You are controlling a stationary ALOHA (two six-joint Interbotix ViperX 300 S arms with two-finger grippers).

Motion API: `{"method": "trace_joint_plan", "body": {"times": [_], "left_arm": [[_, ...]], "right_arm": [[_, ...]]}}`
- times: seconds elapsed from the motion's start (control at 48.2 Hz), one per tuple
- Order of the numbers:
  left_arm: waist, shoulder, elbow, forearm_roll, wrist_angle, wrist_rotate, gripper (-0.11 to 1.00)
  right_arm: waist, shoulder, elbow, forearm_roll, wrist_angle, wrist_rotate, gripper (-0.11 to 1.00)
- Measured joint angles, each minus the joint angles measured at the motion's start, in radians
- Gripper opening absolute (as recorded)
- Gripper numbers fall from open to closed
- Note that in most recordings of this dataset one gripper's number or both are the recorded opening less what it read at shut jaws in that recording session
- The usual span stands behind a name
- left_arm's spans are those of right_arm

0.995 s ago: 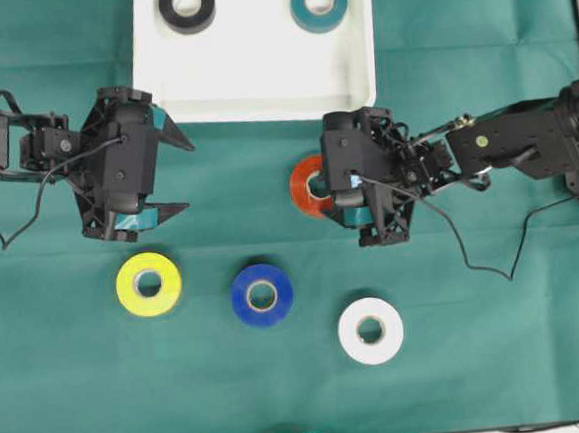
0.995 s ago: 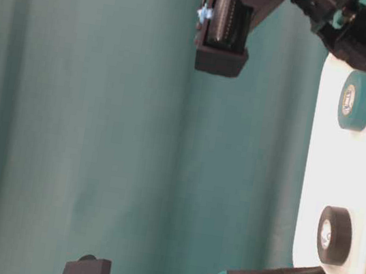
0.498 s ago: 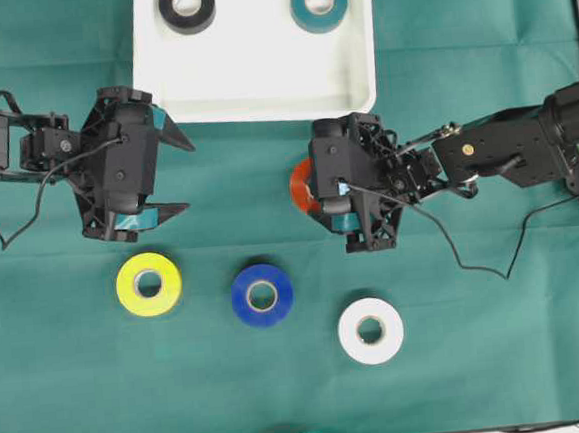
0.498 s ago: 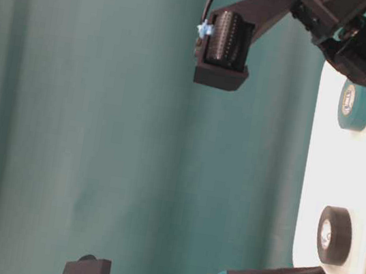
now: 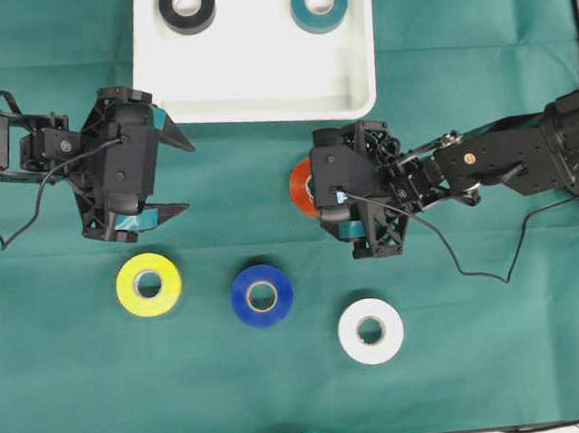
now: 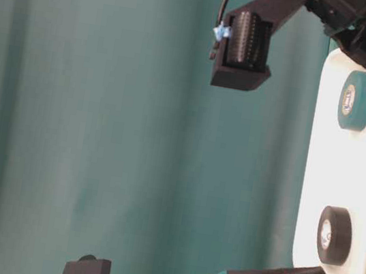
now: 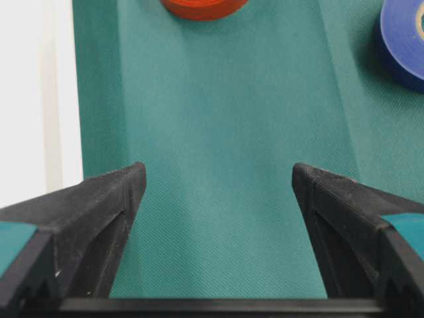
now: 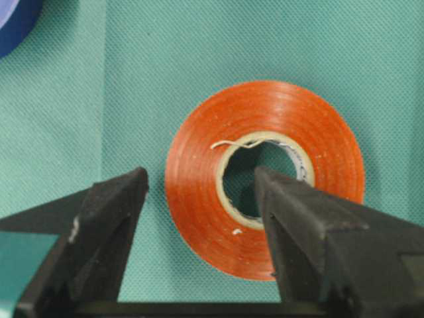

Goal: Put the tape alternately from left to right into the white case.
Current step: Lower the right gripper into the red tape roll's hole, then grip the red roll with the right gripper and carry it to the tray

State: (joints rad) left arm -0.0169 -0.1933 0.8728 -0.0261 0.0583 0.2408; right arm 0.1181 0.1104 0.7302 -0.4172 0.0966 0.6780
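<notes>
The white case (image 5: 260, 98) lies at the back with a black roll (image 5: 187, 6) and a teal roll (image 5: 318, 2) in it. An orange-red roll (image 8: 199, 192) lies flat on the green cloth just in front of the case. My right gripper (image 8: 201, 173) is open and low over it: one finger stands over the core hole, the other outside the roll's rim. Yellow (image 5: 148, 284), blue (image 5: 262, 295) and white (image 5: 371, 330) rolls lie flat nearer the front. My left gripper (image 5: 188, 176) is open over bare cloth, beside the case's left front corner.
A green cloth covers the table. In the left wrist view the case's edge (image 7: 26, 99) runs along the left, with the orange-red roll (image 7: 202, 6) and the blue roll (image 7: 404, 40) ahead. A black cable (image 5: 474, 262) trails from the right arm.
My right gripper has moved left over the orange-red roll and come down toward the table. The left arm and the other rolls have not moved.
</notes>
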Motion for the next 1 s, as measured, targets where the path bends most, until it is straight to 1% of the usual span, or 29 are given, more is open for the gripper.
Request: {"method": "trace_joint_plan", "body": {"times": [0.352, 0.498, 0.539, 0.581, 0.601, 0.622, 0.684, 0.726, 0.995], "left_arm": [[0.0, 0.0, 0.0, 0.0, 0.0, 0.0, 0.7], [0.0, 0.002, 0.0, 0.0, 0.0, 0.0, 0.7], [0.0, 0.002, 0.0, 0.0, 0.0, 0.0, 0.7], [-0.002, 0.002, 0.0, 0.0, 0.0, 0.0, 0.7], [0.0, 0.002, 0.0, 0.0, 0.0, 0.0, 0.7], [-0.002, 0.002, 0.0, 0.0, 0.0, 0.0, 0.7], [-0.002, 0.0, 0.0, 0.0, 0.0, 0.0, 0.7], [-0.002, 0.0, 0.0, 0.0, 0.0, 0.0, 0.7], [-0.002, 0.002, 0.0, 0.0, 0.0, 0.0, 0.7]], "right_arm": [[0.0, 0.014, -0.009, 0.0, 0.003, 0.0, 0.72], [0.002, 0.015, -0.011, 0.0, 0.005, 0.0, 0.68], [0.002, 0.014, -0.011, 0.0, 0.005, 0.0, 0.66], [0.0, 0.015, -0.014, -0.002, 0.005, 0.0, 0.61], [0.002, 0.014, -0.014, 0.0, 0.005, 0.0, 0.57], [0.0, 0.014, -0.015, 0.0, 0.006, 0.0, 0.5], [0.003, 0.015, -0.018, 0.0, 0.006, 0.002, 0.33], [0.005, 0.015, -0.02, 0.0, 0.006, 0.0, 0.26], [0.002, 0.014, -0.031, 0.0, 0.008, 0.0, 0.26]]}}
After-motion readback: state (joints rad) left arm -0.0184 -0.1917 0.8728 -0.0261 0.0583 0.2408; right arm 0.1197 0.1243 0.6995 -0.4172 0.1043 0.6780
